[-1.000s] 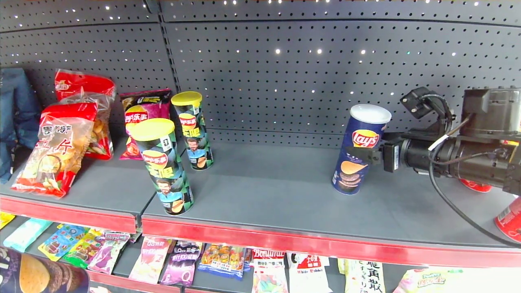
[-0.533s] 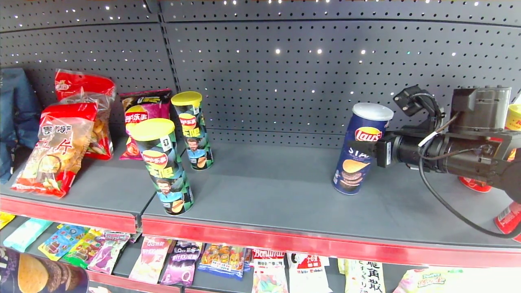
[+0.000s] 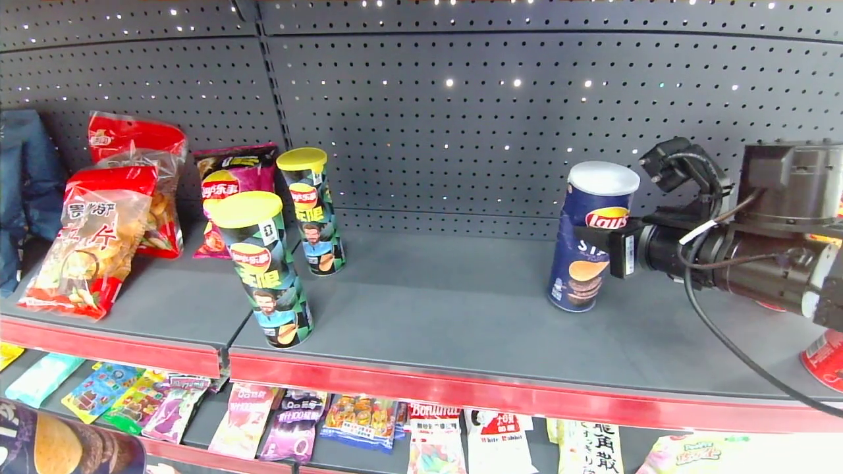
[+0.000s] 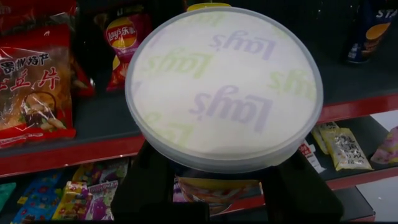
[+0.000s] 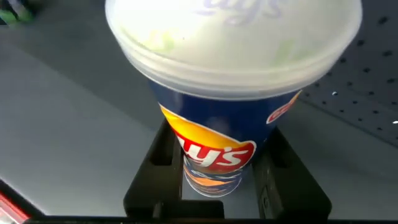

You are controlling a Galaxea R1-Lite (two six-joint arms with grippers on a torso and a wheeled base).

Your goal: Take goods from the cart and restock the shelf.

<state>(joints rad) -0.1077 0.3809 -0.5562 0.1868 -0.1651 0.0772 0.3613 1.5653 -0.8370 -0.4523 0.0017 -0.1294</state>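
A dark blue chip can (image 3: pixel 588 240) with a white lid stands nearly upright on the grey shelf (image 3: pixel 428 309), right of centre. My right gripper (image 3: pixel 602 237) comes in from the right and is shut on the can's middle. In the right wrist view the blue can (image 5: pixel 217 146) sits between the two black fingers (image 5: pixel 155 171). My left gripper (image 4: pixel 217 196) is shut on another chip can whose translucent white lid (image 4: pixel 224 87) faces the camera, in front of the shelf's red edge. A dark can (image 3: pixel 59 447) lies at the head view's bottom-left corner.
Two green cans with yellow lids (image 3: pixel 263 270) (image 3: pixel 313 210) stand left of centre, with snack bags (image 3: pixel 99 237) and a pink bag (image 3: pixel 230 191) beyond them. Red cans (image 3: pixel 823 359) sit at the far right. Bare shelf lies between the green and blue cans. Packets fill the lower shelf (image 3: pixel 355 421).
The blue can, tilted a second ago, now stands straighter and sits slightly farther right, just gripped by my right gripper. The other goods have not moved.
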